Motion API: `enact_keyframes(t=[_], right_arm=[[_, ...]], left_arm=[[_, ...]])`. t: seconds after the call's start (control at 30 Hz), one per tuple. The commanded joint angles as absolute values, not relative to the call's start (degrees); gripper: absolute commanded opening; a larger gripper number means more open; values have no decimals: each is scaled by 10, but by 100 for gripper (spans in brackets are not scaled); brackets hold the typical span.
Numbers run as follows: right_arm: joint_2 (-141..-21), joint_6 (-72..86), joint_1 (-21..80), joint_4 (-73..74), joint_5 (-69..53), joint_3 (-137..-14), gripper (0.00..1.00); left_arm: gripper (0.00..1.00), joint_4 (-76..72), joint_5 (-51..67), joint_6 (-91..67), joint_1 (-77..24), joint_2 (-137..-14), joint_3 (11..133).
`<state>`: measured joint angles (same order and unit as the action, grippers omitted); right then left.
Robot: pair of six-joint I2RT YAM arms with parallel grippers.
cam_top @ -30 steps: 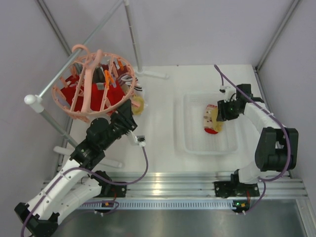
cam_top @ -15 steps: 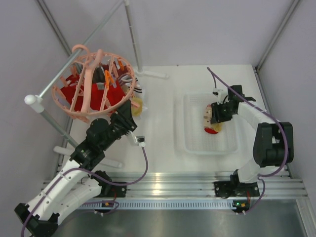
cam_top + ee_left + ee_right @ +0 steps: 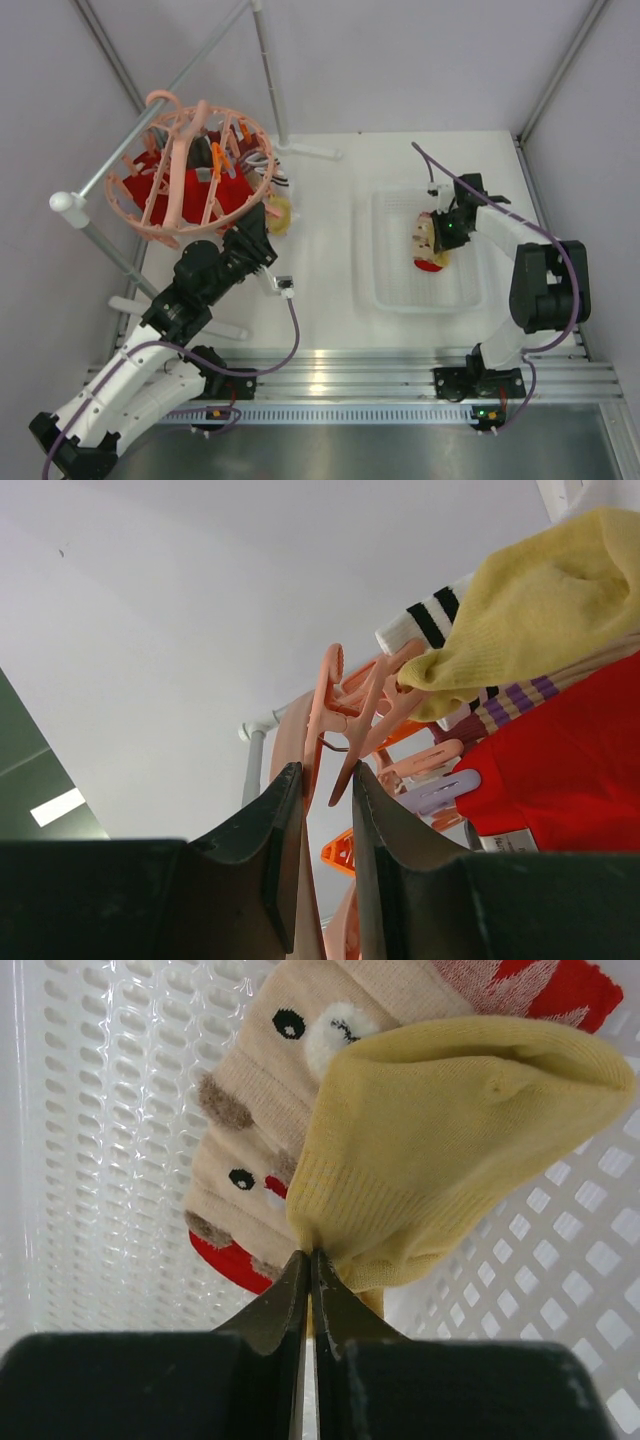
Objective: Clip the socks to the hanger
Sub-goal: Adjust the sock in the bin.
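The peach-pink hanger point(image 3: 150, 228) hangs at the back left with red point(image 3: 232, 190), striped and yellow socks point(image 3: 280, 212) clipped to it. My left gripper point(image 3: 262, 236) reaches up under its near rim. In the left wrist view, the left gripper point(image 3: 328, 772) is shut on the handles of a peach clip point(image 3: 325, 695), below a yellow sock point(image 3: 530, 610) and a red sock point(image 3: 570, 760). In the white basket point(image 3: 395, 295), my right gripper point(image 3: 309, 1257) is shut on the cuff of a mustard yellow sock point(image 3: 450, 1140). This sock lies over a red-and-beige patterned sock point(image 3: 260, 1140).
A grey metal rail point(image 3: 180, 75) with a white end knob point(image 3: 65, 203) carries the hanger; its legs stand on the table at the left and back. A small white part point(image 3: 285, 286) is fixed to the left arm's wrist.
My right gripper has moved down onto the socks and has shut on the yellow sock's cuff. The left arm and the hanger have not moved.
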<state>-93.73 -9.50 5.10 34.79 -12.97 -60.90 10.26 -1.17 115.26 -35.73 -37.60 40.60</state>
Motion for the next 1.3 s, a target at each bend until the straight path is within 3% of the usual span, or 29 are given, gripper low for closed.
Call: enact_keyframes(t=[0.0, 0.43, 0.67, 1.0, 1.27], right_arm=[[-926, -105, 57, 357, -126, -644, 0], [-866, -22, 55, 349, -487, -701, 0], [-874, 121, 34, 221, -531, -619, 0], [-902, 101, 4, 259, -533, -586, 0], [-755, 264, 4, 138, -373, -523, 0]], left_arm=[[0, 88, -4, 1274, -357, -373, 398], [0, 91, -6, 1274, -358, -373, 401], [0, 92, -9, 1272, -357, -374, 401], [0, 89, -10, 1265, -357, -372, 396], [0, 91, -13, 1262, -357, -368, 398]])
